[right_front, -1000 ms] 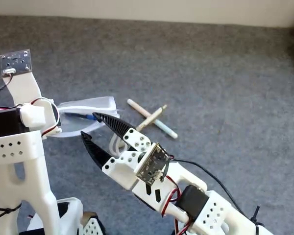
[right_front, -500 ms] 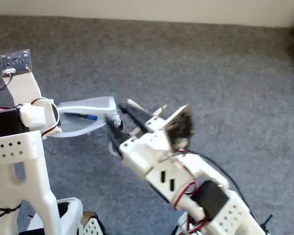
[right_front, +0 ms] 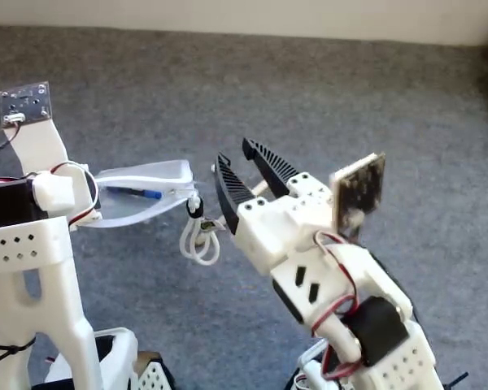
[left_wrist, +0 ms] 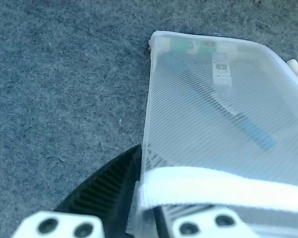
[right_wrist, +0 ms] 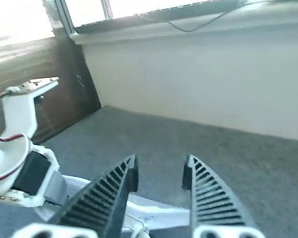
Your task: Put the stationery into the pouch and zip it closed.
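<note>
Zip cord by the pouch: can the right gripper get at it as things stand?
Probably yes. The cord loop hangs uncovered in the air from the end of the pouch, and the right gripper is open close beside it, but pointing toward the wall, so it must tip down.

White plastic shells form both arms. The right gripper has black, ribbed, tapering fingers; behind it sit a square circuit board, looping red wires and a black motor. The left arm shows rows of small holes.
</note>
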Robot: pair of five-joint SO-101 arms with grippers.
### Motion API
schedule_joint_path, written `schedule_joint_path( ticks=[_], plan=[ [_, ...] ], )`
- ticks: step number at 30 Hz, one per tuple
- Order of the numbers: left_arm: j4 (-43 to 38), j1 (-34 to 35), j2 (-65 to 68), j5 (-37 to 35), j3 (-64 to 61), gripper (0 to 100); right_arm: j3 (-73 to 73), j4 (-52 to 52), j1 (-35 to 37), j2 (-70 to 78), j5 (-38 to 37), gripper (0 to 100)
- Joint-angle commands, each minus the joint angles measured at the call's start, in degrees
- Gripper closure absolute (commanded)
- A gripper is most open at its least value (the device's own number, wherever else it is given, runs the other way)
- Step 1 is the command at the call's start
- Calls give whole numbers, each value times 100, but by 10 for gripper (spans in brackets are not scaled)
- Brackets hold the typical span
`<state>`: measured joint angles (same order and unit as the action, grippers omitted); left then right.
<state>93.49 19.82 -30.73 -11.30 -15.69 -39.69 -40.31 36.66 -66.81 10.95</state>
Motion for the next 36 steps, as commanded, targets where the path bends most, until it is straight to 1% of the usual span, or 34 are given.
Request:
schedule_joint_path(
  ticks=[1,3,6,8,11,19,33,36],
  plan=[
    [-105,207,48,-44,84,992,919,-734,-215,752,378,858],
    [-105,207,48,-44,84,992,1481,-1358,-382,1147,897,858],
    [-97,207,48,-44,75,992,2246,-2167,-470,1675,1301,858],
    [-88,207,48,-44,66,992,2615,-2545,-470,1938,1503,858],
    [-88,207,48,-44,66,992,2958,-2791,-479,2325,1881,858],
    [-88,207,48,-44,66,993,2958,-2765,-989,3248,2532,858],
    [-105,207,48,-44,57,993,3011,-2756,-1015,5789,3314,858],
    [-114,207,48,-44,57,993,3011,-2527,-1033,6176,3481,858]
  ],
)
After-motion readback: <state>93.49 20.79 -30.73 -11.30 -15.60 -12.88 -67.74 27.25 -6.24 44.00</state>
